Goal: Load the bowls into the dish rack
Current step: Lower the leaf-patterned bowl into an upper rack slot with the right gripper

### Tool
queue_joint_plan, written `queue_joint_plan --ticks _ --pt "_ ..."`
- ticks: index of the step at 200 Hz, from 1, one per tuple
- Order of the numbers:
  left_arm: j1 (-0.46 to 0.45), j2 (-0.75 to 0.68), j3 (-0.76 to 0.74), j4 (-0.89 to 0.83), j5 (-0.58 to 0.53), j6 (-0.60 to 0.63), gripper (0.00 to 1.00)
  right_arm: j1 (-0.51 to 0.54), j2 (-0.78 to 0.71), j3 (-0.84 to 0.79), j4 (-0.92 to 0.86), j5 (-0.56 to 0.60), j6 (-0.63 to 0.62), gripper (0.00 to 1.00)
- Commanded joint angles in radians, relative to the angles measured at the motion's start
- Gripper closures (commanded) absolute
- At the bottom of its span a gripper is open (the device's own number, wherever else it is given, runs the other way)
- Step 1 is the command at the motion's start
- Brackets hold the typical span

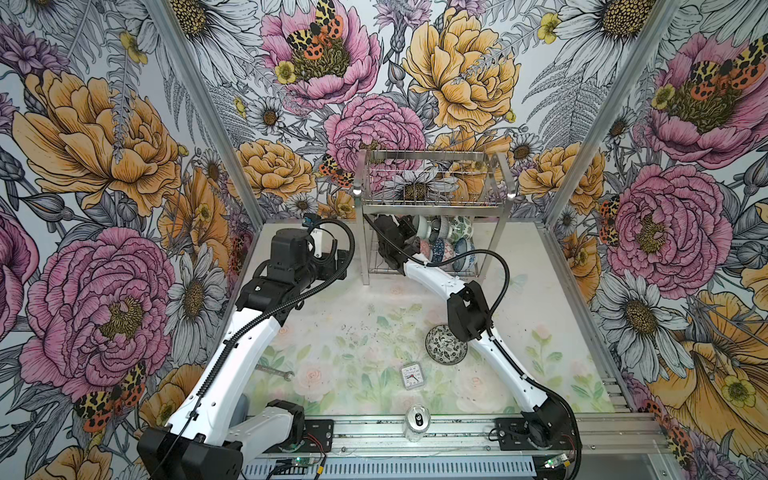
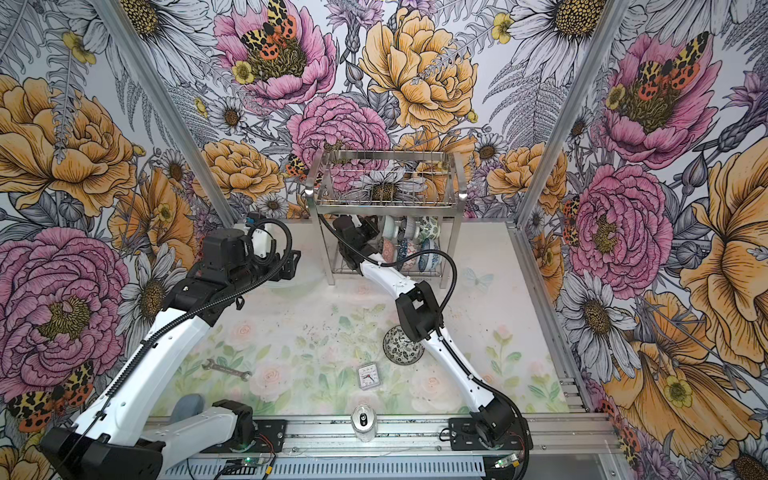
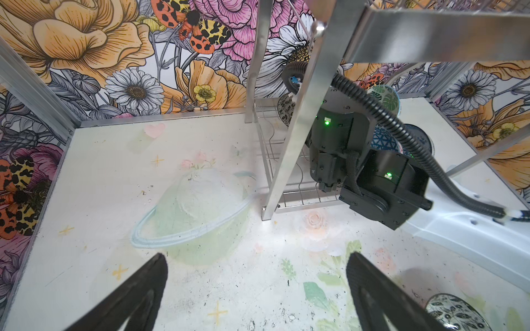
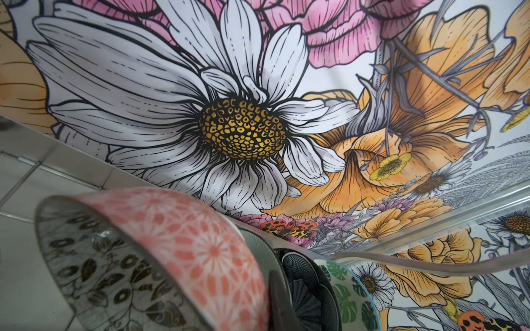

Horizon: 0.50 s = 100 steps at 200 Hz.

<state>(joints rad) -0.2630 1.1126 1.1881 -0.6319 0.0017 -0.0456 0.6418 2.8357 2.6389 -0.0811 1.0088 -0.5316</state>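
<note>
Bowls stand in the dish rack; black-white bowl rests on table.

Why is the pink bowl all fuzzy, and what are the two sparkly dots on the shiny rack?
In the right wrist view the pink bowl sits very close to the lens, so it blurs while the flowered wall looks sharp; in both top views the dots are glare on the front corner posts of the dish rack.

No lettering or number is legible; the clock face markings are too small.
</note>
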Motion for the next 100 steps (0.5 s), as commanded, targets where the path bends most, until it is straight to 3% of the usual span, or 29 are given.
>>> queue_joint_plan --ticks 1,100 --pt "0.013 -0.011 -0.001 0.008 0.031 -0.008 0.01 -0.009 0.033 0.055 0.021 -0.027 -0.017 1.00" --pt "0.019 -0.003 -0.002 0.008 0.039 -0.010 0.01 -0.035 0.082 0.072 0.015 -0.091 -0.039 1.00"
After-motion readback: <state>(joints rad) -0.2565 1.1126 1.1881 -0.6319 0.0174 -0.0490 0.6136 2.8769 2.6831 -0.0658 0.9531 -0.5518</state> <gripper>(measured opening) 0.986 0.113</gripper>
